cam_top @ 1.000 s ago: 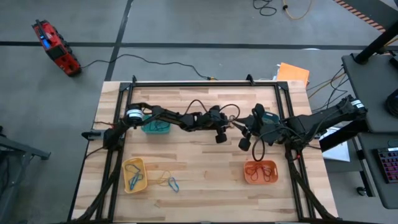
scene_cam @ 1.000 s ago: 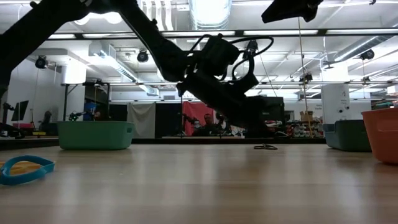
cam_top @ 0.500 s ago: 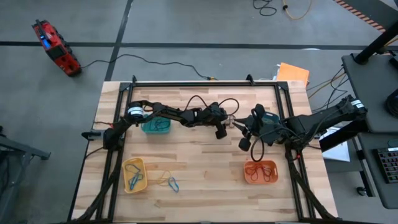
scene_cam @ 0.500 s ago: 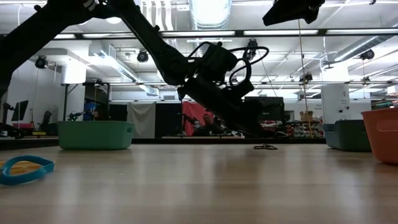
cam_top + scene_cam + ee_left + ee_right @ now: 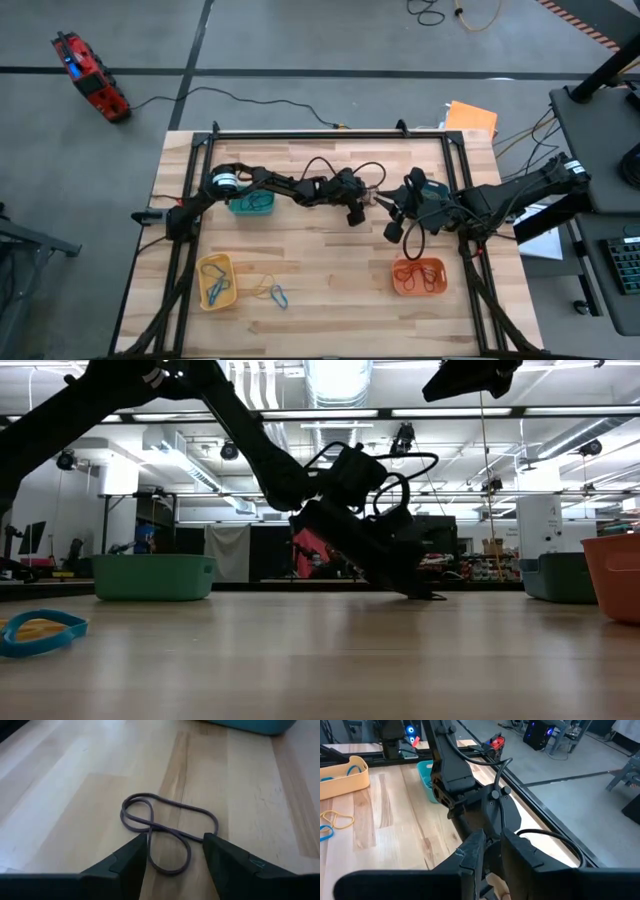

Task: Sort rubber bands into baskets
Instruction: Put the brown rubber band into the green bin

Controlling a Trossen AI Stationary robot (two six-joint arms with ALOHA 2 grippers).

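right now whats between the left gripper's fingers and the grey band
Nothing: in the left wrist view the left gripper has its open fingers straddling the grey rubber band, only bare wood table around it.

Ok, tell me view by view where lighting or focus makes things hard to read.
Low view: the left arm and its hand are a backlit silhouette against bright ceiling lights. Left wrist view: the grey rubber band is sharp, while the near fingers look soft. High view: evenly lit, no strong glare.

Left hand (image 5: 175,852) spread; right hand (image 5: 490,845) nearly closed.
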